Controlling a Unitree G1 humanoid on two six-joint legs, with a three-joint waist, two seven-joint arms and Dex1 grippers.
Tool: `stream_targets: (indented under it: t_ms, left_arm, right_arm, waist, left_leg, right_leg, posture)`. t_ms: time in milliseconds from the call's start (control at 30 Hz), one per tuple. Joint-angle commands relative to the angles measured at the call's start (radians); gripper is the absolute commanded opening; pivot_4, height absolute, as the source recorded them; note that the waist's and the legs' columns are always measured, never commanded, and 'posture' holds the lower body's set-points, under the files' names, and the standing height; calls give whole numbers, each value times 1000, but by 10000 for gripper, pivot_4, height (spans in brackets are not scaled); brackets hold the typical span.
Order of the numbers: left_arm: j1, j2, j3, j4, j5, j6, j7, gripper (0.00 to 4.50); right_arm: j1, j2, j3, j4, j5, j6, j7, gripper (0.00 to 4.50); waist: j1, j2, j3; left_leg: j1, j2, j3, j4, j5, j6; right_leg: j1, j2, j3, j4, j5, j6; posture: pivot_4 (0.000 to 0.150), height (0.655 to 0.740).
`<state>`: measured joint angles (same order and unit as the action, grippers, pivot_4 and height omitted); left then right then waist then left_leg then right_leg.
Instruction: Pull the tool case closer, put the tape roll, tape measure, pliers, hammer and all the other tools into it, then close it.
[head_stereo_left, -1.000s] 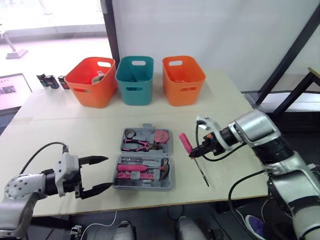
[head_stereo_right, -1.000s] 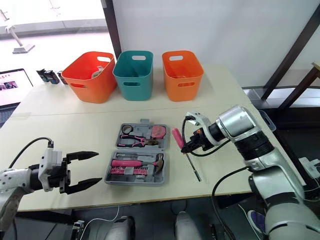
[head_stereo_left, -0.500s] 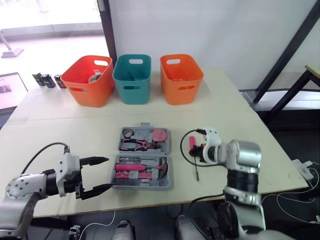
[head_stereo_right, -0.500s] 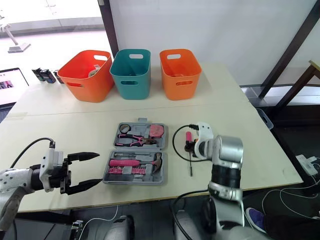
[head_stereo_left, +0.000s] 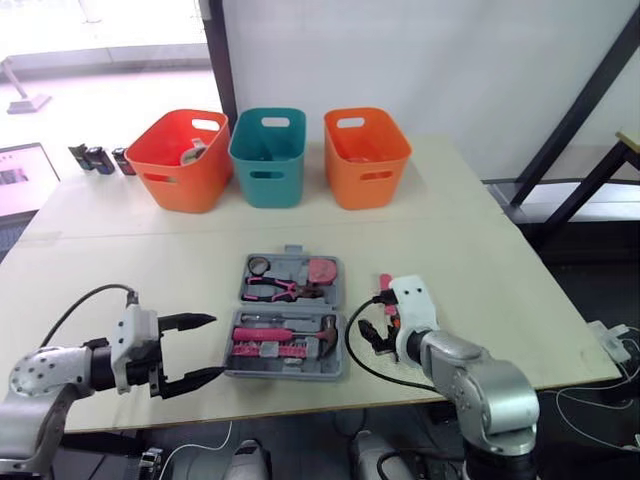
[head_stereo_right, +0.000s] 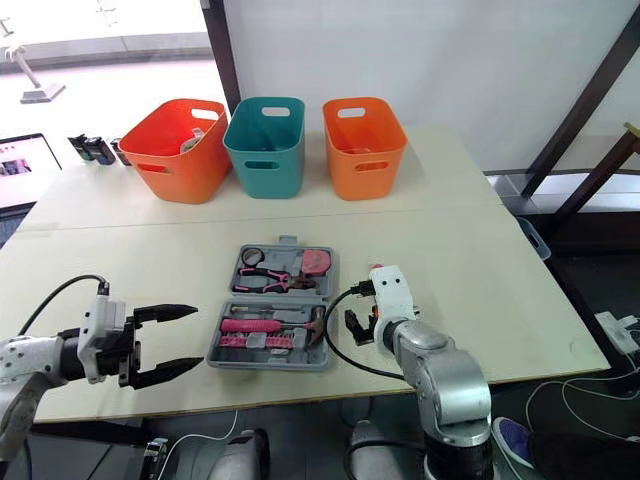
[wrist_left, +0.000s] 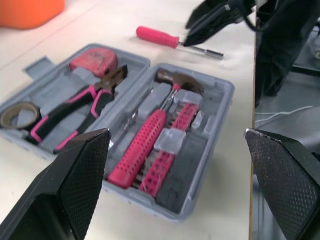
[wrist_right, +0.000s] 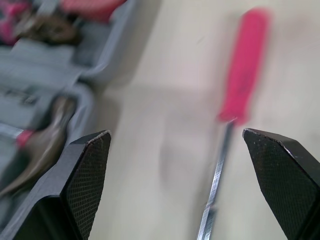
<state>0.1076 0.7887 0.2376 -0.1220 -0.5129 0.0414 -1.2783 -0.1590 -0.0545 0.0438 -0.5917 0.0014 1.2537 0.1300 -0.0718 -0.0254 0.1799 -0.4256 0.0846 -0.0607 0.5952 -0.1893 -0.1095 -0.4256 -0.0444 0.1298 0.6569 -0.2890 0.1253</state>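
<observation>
R end effector (head_stereo_left: 378, 336) is being held released over screwdriver (wrist_right: 243, 65), prob. for grasp | screwdriver is lying on bench (head_stereo_left: 480, 250) just R of tool case (head_stereo_left: 284, 373), open nr front edge to take it | L end effector (head_stereo_left: 215, 346) is being held released by case's L side.

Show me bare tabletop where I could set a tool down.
Free: the strip between the teal bin and the tool case, and the table on its right side beyond the right gripper. Crowded: beside the case, where the screwdriver lies by that gripper.

Pale table (head_stereo_left: 480, 250), open tool case (head_stereo_left: 285, 268), pink screwdriver (wrist_left: 157, 37) just beside, three bins (head_stereo_left: 268, 172) behind
</observation>
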Motion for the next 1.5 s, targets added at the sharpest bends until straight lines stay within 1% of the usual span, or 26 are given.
stream_targets:
  t_ms: [33, 100, 267, 367, 467, 500, 567, 700, 767, 800, 1000, 1067, 1167, 1300, 1400, 1500]
  left_arm:
    - [-15, 18, 11, -2, -10, 5, -12, 45000]
    - [-20, 21, 12, 2, -9, 6, -15, 45000]
    - [-32, 24, 13, 9, -6, 9, -23, 45000]
    - [-35, 28, 17, 12, -7, 11, -28, 45000]
    - [-35, 33, 22, 14, -8, 10, -32, 45000]
    - [-34, 33, 24, 15, -8, 10, -33, 45000]
    - [-32, 34, 26, 16, -8, 9, -34, 45000]
    - [-28, 35, 30, 14, -9, 8, -34, 45000]
    - [-26, 33, 32, 15, -12, 7, -34, 45000]
    - [-25, 31, 34, 16, -16, 7, -34, 45000]
    - [-21, 26, 44, 29, -27, 7, -43, 45000]
    - [-23, 17, 51, 33, -39, 11, -39, 45000]
    - [-36, 8, 78, 36, -88, 57, -19, 45000]
    - [-42, 33, 135, 40, -138, 99, -27, 45000]
    - [-29, 55, 168, 70, -151, 106, -73, 45000]
    - [-16, 79, 175, 122, -128, 79, -134, 45000]
  right_arm:
    - [34, 27, -4, 69, -20, -212, -57, 44576]
    - [54, 39, 5, 121, -22, -305, -74, 44576]
    - [94, 71, 2, 267, -24, -462, -114, 44576]
    - [101, 86, -15, 325, -20, -486, -137, 44576]
    - [109, 102, -30, 337, -3, -504, -147, 44576]
    - [110, 107, -36, 341, 1, -508, -151, 42195]
    - [110, 107, -39, 347, 3, -513, -150, 36072]
    - [108, 103, -40, 356, 3, -525, -149, 14788]
    - [99, 92, -36, 365, -2, -543, -144, 5105]
    - [92, 86, -34, 367, -1, -555, -138, 3547]
    - [55, 35, -19, 340, -6, -599, -96, 3569]
    - [38, -8, 10, 317, -24, -611, -66, 3569]
    - [-5, -88, 54, 237, -32, -608, 2, 3569]
    - [-119, -212, 131, 62, 30, -491, 176, 3569]
    - [-233, -342, 239, -40, 116, -357, 365, 3569]
    - [-373, -437, 344, -65, 175, -241, 493, 3569]
  waist:
    - [-1, 0, 0]
    - [-1, 0, 0]
    - [0, 0, 0]
    - [0, 0, 0]
    - [0, -2, -1]
    - [0, -3, -2]
    - [1, -5, -3]
    - [-1, -6, -3]
    - [-1, -6, -3]
    - [-1, -6, -3]
    - [0, -5, -3]
    - [0, -5, -3]
    - [1, -5, -3]
    - [-1, -5, -3]
    - [0, -5, -3]
    - [1, -5, -3]
  left_leg:
    - [0, 0, 0, 0, 0, 0]
    - [0, 0, 0, 0, 0, 0]
    - [0, 0, 0, -2, 0, 0]
    - [0, 0, 0, -1, 0, 0]
    - [0, 0, 0, -1, 0, 0]
    - [0, 0, 0, 0, 0, 0]
    - [0, 0, 0, 0, 0, 0]
    - [0, 0, 0, 0, 0, 0]
    - [0, 0, 0, -1, 0, 0]
    - [0, 0, 0, -1, 0, 0]
    - [0, 0, 0, -1, 0, 0]
    - [0, 0, 0, -1, 0, 0]
    - [-1, 0, 0, -1, 0, 0]
    - [0, 0, 0, -1, 0, 0]
    - [0, 0, 0, -1, 0, 0]
    - [0, 0, 0, -2, 0, 0]
  right_leg:
    - [0, 0, 0, 0, 0, 0]
    - [0, 0, 0, 0, 0, 0]
    - [0, 0, 0, 0, 0, 1]
    - [0, 0, 0, -1, 0, 1]
    - [1, 0, 0, -1, 0, 0]
    - [1, 0, 0, -1, 0, 0]
    - [1, 0, 0, -1, 0, 0]
    - [1, 0, 0, -1, 0, 0]
    - [1, 0, 0, -1, 0, 0]
    - [1, 0, 0, -1, 0, 0]
    - [1, 0, 0, -1, 0, -1]
    - [1, 0, 0, -1, 0, 0]
    - [0, 0, 0, -2, 0, 0]
    - [0, 0, 0, -2, 0, 0]
    - [0, 0, 0, -2, 0, 0]
    - [0, 0, 0, -3, -1, 1]
  posture:
    - [1500, 7400]
    - [1500, 7400]
    - [1500, 7400]
    - [1500, 7400]
    - [1500, 7400]
    - [1500, 7400]
    - [1500, 7400]
    - [1500, 7400]
    - [1500, 7400]
    - [1500, 7400]
    - [1500, 7400]
    - [1500, 7400]
    - [1500, 7400]
    - [1500, 7400]
    - [1500, 7400]
    - [1500, 7400]
